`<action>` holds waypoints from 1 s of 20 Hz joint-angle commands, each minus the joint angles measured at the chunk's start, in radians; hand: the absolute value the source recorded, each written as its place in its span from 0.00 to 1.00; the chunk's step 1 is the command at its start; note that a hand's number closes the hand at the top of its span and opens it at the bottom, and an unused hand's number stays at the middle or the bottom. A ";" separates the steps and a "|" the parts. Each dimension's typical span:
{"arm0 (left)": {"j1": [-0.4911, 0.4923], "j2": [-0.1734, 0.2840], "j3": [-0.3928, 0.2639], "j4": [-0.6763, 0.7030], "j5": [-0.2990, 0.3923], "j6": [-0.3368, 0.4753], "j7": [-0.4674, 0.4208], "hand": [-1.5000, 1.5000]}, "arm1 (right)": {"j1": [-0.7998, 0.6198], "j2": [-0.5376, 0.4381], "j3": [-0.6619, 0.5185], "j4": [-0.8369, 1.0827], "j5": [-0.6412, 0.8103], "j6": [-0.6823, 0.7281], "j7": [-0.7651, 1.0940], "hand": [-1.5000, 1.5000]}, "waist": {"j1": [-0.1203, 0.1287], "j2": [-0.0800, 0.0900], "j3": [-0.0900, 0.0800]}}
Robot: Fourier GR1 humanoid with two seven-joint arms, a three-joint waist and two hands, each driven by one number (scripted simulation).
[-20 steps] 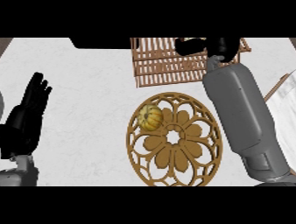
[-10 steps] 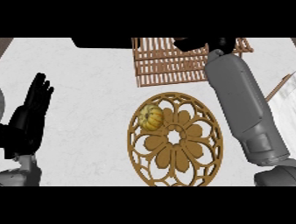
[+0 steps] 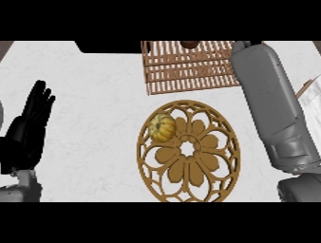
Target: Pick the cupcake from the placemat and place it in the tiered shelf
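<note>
- Right forearm runs up the right side; its hand is past the top edge, unseen.
- Left hand rests open, fingers up, at left.
- Brown cupcake sits on the wooden slatted shelf.
- Yellow pumpkin-like item lies on the round openwork placemat.

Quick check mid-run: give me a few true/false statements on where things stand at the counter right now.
1. The left hand is open, fingers up, at the view's left. True.
2. A round yellow item lies on the placemat. True.
3. The yellow item sits at the placemat's centre. False: it lies near the upper left rim.
4. The right forearm reaches across the placemat. False: it runs up the view's right, beside the placemat, toward the slatted wooden shelf.
5. The shelf is at the view's bottom. False: it is at the top, beyond the placemat.
</note>
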 commanded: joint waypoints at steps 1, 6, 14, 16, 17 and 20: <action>-0.020 -0.014 -0.012 -0.021 -0.010 0.019 0.054 0.50 | 0.001 -0.037 -0.024 -0.079 -0.033 -0.014 0.042 0.00 | -0.012 -0.005 0.000; 0.012 0.008 0.029 0.023 0.002 -0.001 -0.017 0.50 | 0.115 -0.107 -0.040 -0.273 -0.056 0.032 0.173 0.00 | -0.036 -0.012 0.000; 0.025 0.005 0.032 0.008 -0.011 0.008 -0.017 0.50 | 0.363 -0.254 -0.103 -0.633 -0.186 0.257 0.327 0.00 | -0.046 -0.013 0.000; -0.010 0.043 0.057 -0.034 0.031 -0.027 0.054 0.50 | 0.390 -0.305 -0.119 -0.694 -0.223 0.321 0.366 0.00 | -0.032 -0.010 0.000; -0.012 -0.014 0.019 0.042 -0.024 0.022 -0.014 0.50 | 0.458 -0.302 -0.133 -0.747 -0.249 0.337 0.363 0.00 | -0.039 -0.009 0.000; -0.002 -0.048 -0.021 0.005 -0.053 0.048 0.004 0.50 | 0.560 -0.318 -0.192 -0.835 -0.356 0.395 0.329 0.00 | -0.029 -0.007 0.000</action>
